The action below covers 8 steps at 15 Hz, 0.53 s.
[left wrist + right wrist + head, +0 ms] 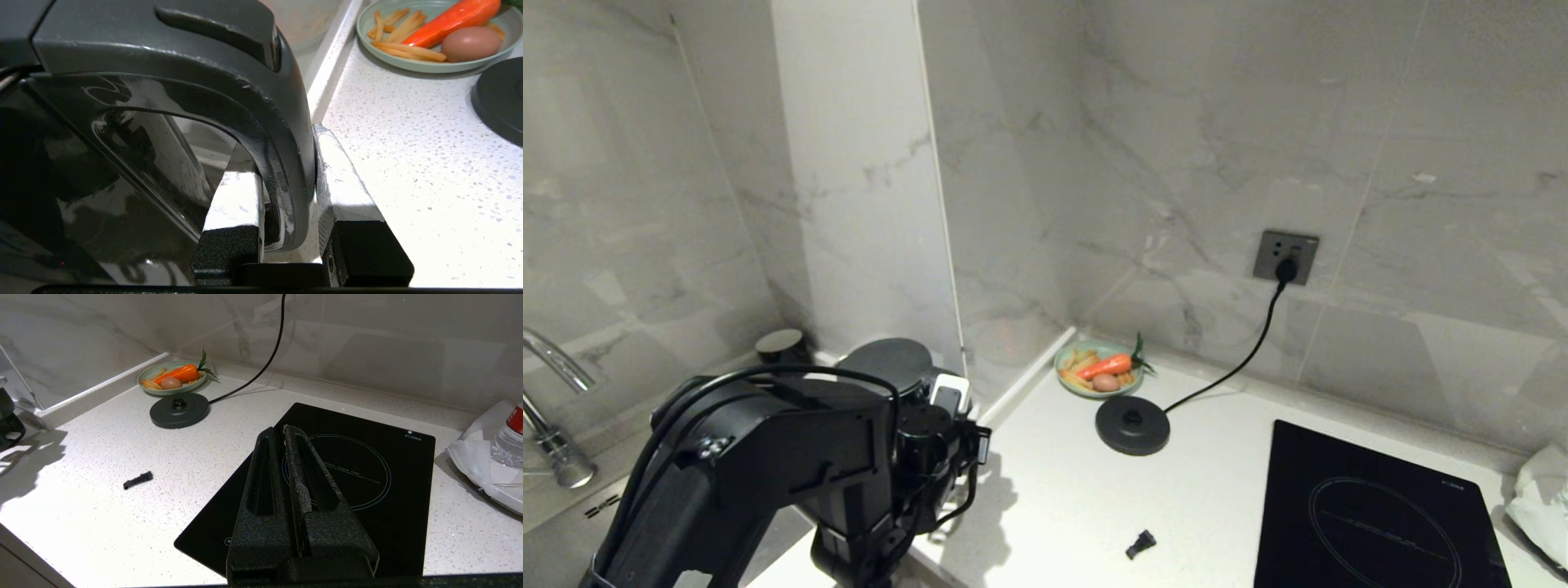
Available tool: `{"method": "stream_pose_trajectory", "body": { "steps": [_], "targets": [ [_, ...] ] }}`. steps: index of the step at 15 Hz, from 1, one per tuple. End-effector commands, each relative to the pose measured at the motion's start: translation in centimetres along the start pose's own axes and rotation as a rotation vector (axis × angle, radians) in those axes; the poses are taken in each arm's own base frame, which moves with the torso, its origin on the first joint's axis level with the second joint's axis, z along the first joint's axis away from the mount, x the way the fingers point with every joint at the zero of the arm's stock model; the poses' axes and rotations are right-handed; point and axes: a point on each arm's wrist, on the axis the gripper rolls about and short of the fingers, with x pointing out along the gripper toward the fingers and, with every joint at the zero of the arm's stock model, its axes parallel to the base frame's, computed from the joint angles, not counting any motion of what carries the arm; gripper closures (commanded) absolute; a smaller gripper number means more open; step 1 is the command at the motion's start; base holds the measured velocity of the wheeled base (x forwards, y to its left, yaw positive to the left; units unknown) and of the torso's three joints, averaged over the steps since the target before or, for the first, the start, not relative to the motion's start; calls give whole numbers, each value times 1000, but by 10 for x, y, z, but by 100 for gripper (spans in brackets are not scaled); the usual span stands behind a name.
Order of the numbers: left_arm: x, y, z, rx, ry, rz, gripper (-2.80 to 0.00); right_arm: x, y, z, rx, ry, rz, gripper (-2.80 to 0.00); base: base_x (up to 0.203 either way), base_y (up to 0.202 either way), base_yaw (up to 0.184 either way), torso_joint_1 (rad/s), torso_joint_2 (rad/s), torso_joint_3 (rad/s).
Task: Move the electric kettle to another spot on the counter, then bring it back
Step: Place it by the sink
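From the head view we saw little of the tall glossy black electric kettle (892, 365) beyond its flat matte lid, since the left arm stood in front of it at the left end of the white speckled stone worktop (1054, 490), well apart from the flat round black base disc (1132, 425) with its cord. The left wrist view filled that in: the left hand (286, 179) had its two foil-wrapped fingers (339, 183) closed on the kettle's curved loop handle (282, 139), one inside the loop and one outside. Only the right wrist view showed us the right hand (284, 430), its rough black fingers pressed together on nothing, above the black glass induction hob (392, 465). The pale green plate (1066, 377) held a carrot, an egg and pale strips.
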Motion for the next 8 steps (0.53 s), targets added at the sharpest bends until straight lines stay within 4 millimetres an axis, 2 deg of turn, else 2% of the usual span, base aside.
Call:
{"method": "stream_pose_trajectory", "body": {
  "steps": [1, 8],
  "targets": [
    [-2, -6, 0, 2, -7, -5, 0, 0, 0, 0, 0, 0, 0, 0, 0, 0, 0, 0, 0, 0],
    [-3, -6, 5, 2, -18, -5, 0, 0, 0, 0, 0, 0, 0, 0, 0, 0, 0, 0, 0, 0]
  ]
}}
